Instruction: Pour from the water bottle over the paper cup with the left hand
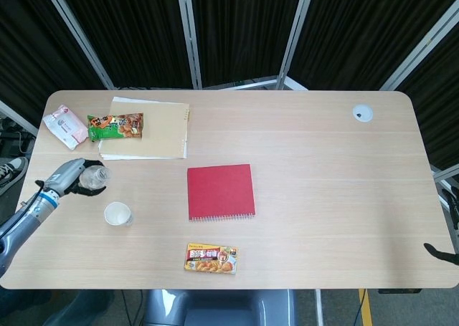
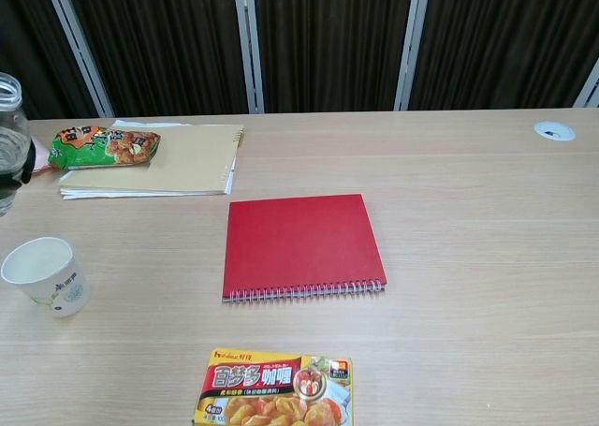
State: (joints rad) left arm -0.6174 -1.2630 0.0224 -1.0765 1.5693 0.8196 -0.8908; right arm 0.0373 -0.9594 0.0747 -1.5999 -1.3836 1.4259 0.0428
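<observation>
My left hand (image 1: 66, 177) grips a clear, uncapped water bottle (image 1: 93, 176) near the table's left edge. In the chest view only the bottle's right side shows at the left border, standing roughly upright, with dark fingers (image 2: 25, 162) around it. The white paper cup (image 1: 117, 213) stands upright on the table, to the right of the bottle and nearer the front; in the chest view the cup (image 2: 42, 274) looks empty. Only a sliver of my right hand (image 1: 439, 251) shows at the right border, its thumb spread away and holding nothing.
A red spiral notebook (image 1: 221, 191) lies mid-table, with a curry box (image 1: 210, 258) in front of it. At the back left a tan pad (image 1: 154, 129) carries a snack bag (image 1: 115, 125), beside a pink packet (image 1: 61, 123). A cable grommet (image 1: 362, 112) sits back right.
</observation>
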